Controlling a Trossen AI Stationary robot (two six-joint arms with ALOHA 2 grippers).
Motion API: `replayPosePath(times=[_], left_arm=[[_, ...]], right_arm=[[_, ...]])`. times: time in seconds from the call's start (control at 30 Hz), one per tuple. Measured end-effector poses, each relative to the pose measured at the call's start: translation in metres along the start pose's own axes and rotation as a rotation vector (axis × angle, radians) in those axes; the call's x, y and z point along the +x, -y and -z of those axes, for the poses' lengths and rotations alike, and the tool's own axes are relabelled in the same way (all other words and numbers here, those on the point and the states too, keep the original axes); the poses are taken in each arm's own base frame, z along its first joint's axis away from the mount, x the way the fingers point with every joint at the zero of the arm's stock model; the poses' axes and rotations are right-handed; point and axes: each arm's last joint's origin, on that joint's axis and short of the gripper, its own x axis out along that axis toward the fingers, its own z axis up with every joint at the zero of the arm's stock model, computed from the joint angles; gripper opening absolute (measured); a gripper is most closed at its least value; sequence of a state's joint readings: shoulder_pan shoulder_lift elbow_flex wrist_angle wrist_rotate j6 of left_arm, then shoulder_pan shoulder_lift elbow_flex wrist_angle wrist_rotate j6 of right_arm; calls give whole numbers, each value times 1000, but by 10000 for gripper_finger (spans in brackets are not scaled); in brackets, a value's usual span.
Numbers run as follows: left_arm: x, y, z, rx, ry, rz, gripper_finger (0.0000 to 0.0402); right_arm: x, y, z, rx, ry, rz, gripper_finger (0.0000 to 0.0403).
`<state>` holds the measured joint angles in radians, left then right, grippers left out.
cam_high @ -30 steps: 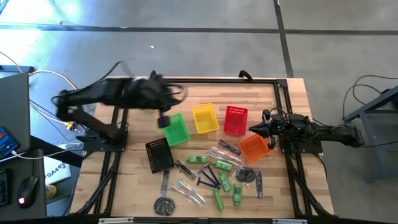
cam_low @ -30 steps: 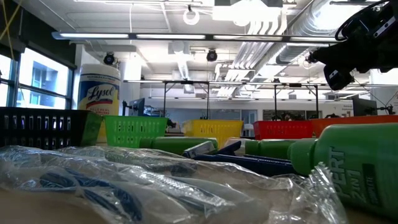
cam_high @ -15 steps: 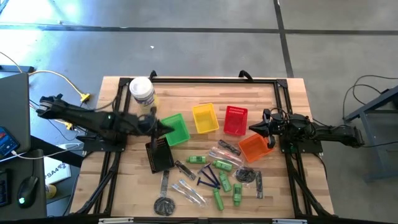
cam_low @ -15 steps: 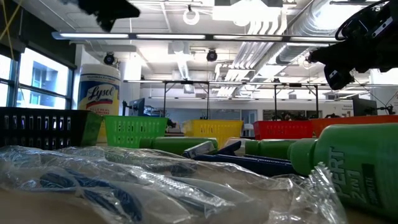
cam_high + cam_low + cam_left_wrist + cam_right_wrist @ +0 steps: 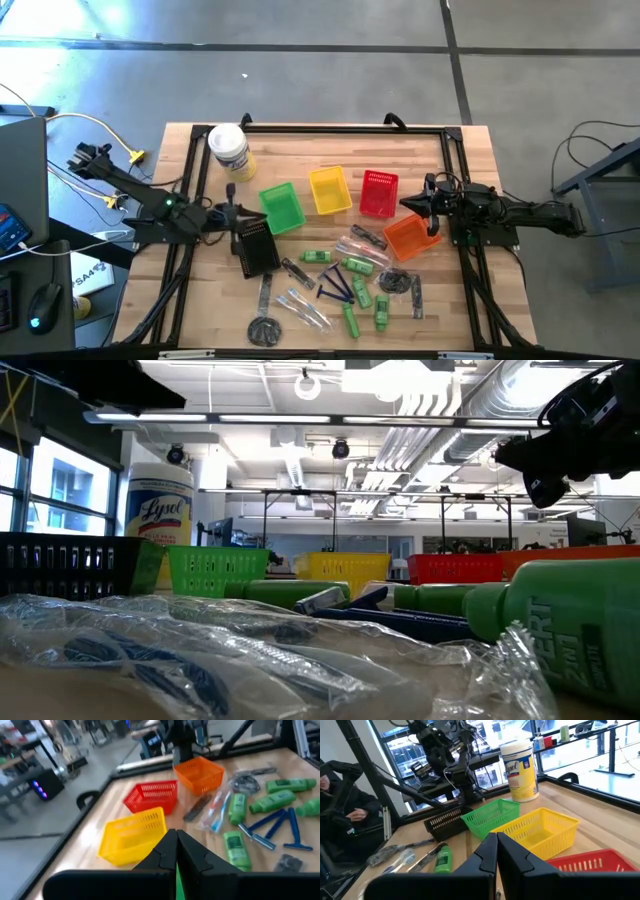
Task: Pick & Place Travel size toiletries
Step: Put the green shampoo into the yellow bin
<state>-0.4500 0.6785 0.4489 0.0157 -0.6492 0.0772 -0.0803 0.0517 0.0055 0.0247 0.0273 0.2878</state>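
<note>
Left gripper (image 5: 232,213) hangs raised at the table's left side, fingers pressed together with nothing between them, right beside the black basket (image 5: 256,248) and just short of the green basket (image 5: 282,207). Over on the right, the right gripper (image 5: 428,208) is also closed up empty, hanging beside the orange basket (image 5: 409,237) and the red basket (image 5: 378,193). Between green and red, there's the yellow basket (image 5: 330,190). Behind the left arm stands the white canister (image 5: 229,150) near the table's far left corner. And the travel size toiletries (image 5: 345,280), they're all scattered loose on the wooden table (image 5: 470,150) in front of the baskets: green mini bottles (image 5: 350,319), dark blue razors (image 5: 337,288), clear plastic sticks (image 5: 303,308), a comb (image 5: 296,271), a couple of round pieces nearer the front edge. From the right wrist view, a person (image 5: 342,805) sits beyond the table.
</note>
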Motion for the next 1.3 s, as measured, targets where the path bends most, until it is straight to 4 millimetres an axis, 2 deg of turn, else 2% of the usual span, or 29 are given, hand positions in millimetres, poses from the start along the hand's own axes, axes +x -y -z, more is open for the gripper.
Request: replayPosePath(times=[0.2,0.33,0.43,0.6,0.67,0.83,1.3], left_arm=[[8,-32,-10,-84,112,32,0],[9,-44,-10,-50,133,12,0],[0,-49,-17,3,201,-26,0],[-29,-59,-26,23,347,-47,0],[-33,-59,-20,12,373,-50,0],[-23,-51,15,-2,315,-62,0],[-7,-37,78,6,218,-66,0]], right_arm=[[0,-1,-2,-12,26,-6,2],[0,-1,-4,-22,39,-11,2],[0,-2,-3,-27,26,-44,2],[-1,-7,-5,-34,20,-182,2],[-1,-6,-6,-34,28,-174,2],[0,-4,-5,-73,43,-103,2],[0,-3,-5,-135,46,-74,2]])
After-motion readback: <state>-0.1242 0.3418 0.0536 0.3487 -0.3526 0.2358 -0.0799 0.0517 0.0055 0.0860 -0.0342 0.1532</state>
